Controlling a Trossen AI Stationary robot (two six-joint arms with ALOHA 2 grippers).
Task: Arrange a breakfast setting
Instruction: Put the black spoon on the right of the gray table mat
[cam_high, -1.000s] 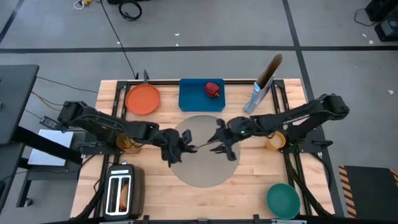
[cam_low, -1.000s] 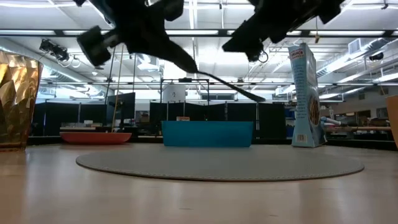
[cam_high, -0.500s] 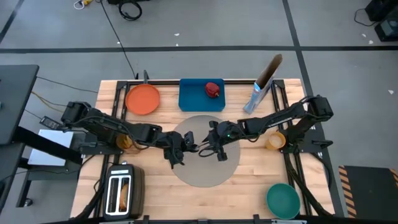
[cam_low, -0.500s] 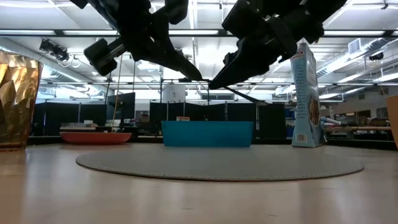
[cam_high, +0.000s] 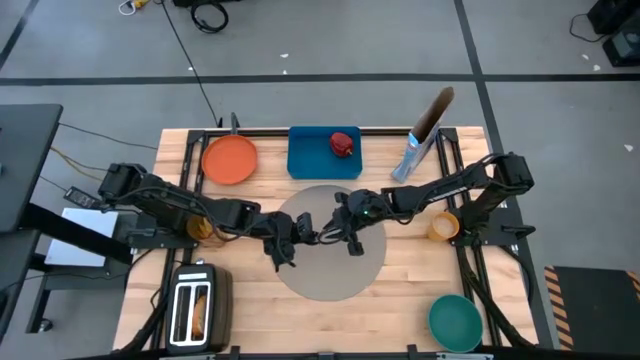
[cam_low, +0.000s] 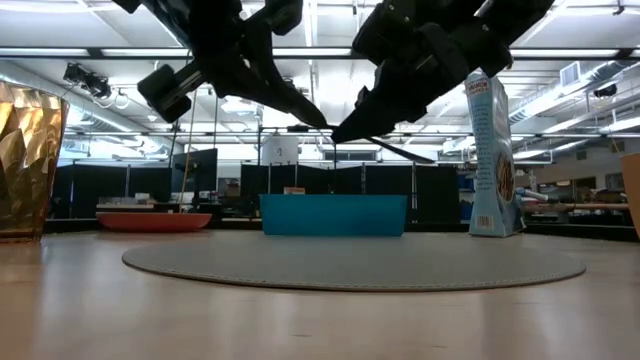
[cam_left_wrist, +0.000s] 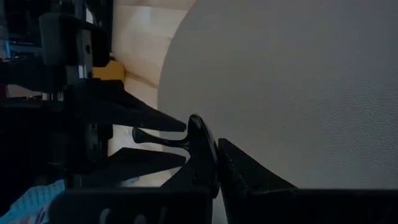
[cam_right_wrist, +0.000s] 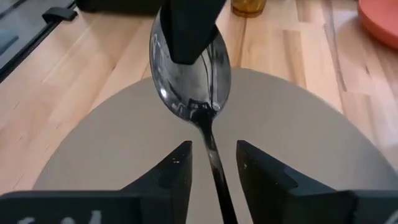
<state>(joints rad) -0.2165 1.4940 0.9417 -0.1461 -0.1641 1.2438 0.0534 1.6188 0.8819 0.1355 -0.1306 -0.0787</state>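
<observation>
Metal spoon (cam_right_wrist: 193, 84) hangs above the grey mat (cam_high: 345, 275), its bowl pinched in my tightly closed left gripper (cam_high: 290, 240). Its handle runs straight toward my right gripper (cam_right_wrist: 211, 163) and lies between those fingers, which stand narrowly apart and do not yet press it. I judge the handover turns on this line.

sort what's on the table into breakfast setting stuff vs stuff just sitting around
Breakfast setting: grey mat, spoon, orange plate, apple, cereal box, cup, teal bowl.

Just sitting around: blue tray, toaster.
</observation>
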